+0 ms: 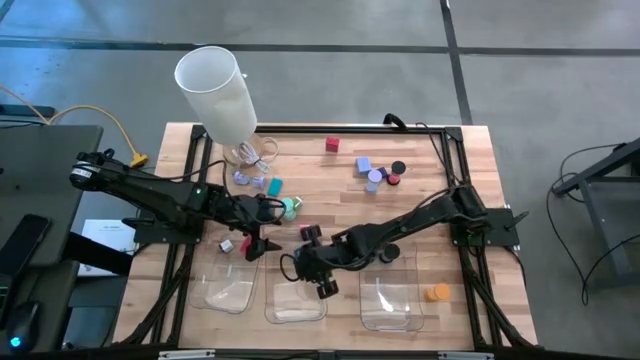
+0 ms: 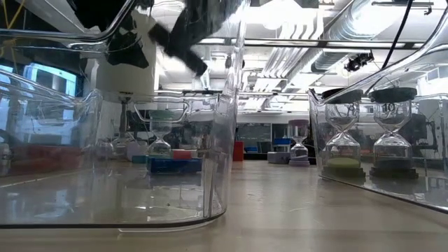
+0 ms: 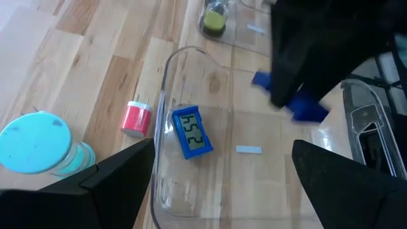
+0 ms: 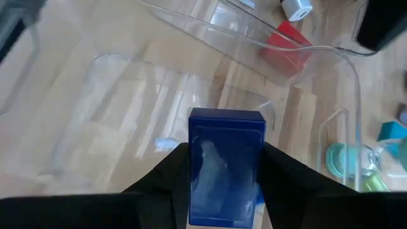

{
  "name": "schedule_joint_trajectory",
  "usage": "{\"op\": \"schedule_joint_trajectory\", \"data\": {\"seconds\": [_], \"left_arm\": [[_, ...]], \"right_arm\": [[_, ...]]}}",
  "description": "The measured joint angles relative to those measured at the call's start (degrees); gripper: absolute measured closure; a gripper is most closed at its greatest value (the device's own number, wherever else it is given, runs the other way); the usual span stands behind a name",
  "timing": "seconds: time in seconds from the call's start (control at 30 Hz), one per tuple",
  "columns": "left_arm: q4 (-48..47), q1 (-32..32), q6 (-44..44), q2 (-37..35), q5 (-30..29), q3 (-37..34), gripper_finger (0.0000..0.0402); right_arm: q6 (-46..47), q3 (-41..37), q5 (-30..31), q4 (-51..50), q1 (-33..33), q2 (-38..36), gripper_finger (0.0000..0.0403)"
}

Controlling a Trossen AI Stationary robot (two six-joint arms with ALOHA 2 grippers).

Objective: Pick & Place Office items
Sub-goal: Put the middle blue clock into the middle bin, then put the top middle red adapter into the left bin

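Blue block (image 4: pixel 226 166) pinched between my right gripper (image 4: pixel 219 172) fingers, above a clear tray (image 4: pixel 191 95).
It looks rigid, light, probably slick; I'm clamping its flat sides. Left gripper (image 3: pixel 222 172) gapes wide, empty, beside it.

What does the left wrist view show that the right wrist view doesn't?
Only the left wrist view: a small blue digital clock lying in a clear tray, a teal cap on the wood, and the left hand open above the tray.

Only the right wrist view: the right hand shut on a blue box, seen close up, and a white piece.

Both: clear trays and that blue box in the right hand.
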Motion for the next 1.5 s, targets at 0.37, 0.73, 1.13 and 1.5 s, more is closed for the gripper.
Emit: {"op": "schedule_joint_trajectory", "data": {"seconds": [0.37,0.73,1.13,1.5], "left_arm": [[0.6,0.0,-2.6,0.1,-0.3,0.0,0.0039],[1.4,-0.3,-3.7,2.5,-5.7,0.0,0.0039],[2.2,-3.4,-8.4,3.1,-5.3,0.0,0.0039],[2.3,-4.5,-8.5,3.1,-5.6,0.0,0.0039]], "right_arm": [[5.0,-0.3,-3.4,3.2,-0.8,4.6,0.0265],[14.5,-0.3,-4.6,3.6,-1.3,5.9,0.0265],[21.1,-0.3,-4.8,1.0,-1.4,5.8,0.0171],[18.7,-0.3,-3.7,1.2,-1.3,5.8,0.0128]]}}
